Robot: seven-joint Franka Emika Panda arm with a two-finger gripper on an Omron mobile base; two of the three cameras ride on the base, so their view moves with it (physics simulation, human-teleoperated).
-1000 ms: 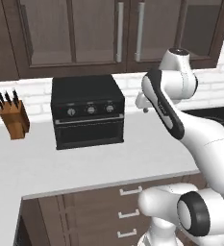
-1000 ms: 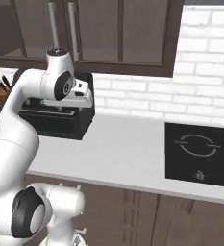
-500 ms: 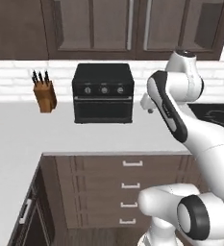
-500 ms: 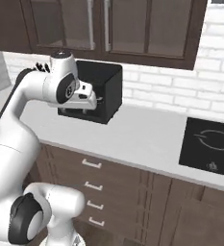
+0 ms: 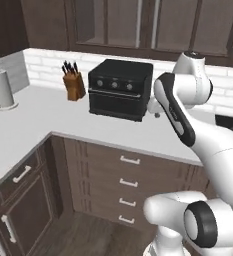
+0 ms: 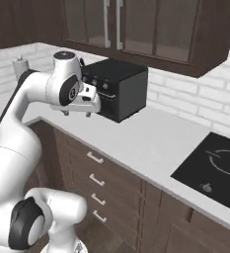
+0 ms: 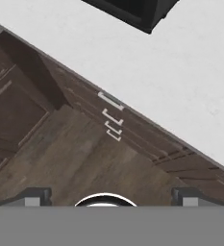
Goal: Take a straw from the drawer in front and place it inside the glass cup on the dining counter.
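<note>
The drawer: which of the shut fronts it is cannot be told, and nothing of the straw's place can be read from these views.

**Tool state.** The gripper (image 6: 77, 113) hangs from the raised arm with its jaws spread wide. Nothing sits between them. In the hand view the gripper (image 7: 111, 196) has its two finger tips (image 7: 34, 194) at opposite sides of the bottom edge, with bare wooden floor (image 7: 80, 158) between and beyond them.

**Positions relative to the gripper.**
- Drawer stack (image 5: 128, 182): four narrow fronts with silver bar handles, all shut, below the gripper and well apart from it.
- White worktop (image 6: 151, 143): below the gripper, which hangs clear of it.
- Black countertop oven (image 6: 121, 86): just beyond the gripper on the worktop, near but apart from it.

**Differences between views.**
- The left base view adds the knife block (image 5: 74, 82) and the paper towel roll (image 5: 2, 89), both beyond the oven on the far side from the gripper. It also shows a corner cabinet run (image 5: 20, 200) with one shallow shut front at its top.
- The right base view adds the black cooktop (image 6: 215, 170), set in the worktop well apart from the gripper, and shows the gap between the jaws plainly.
- The hand view shows the drawer stack (image 7: 111, 117) from above, its top handle longest.
</note>
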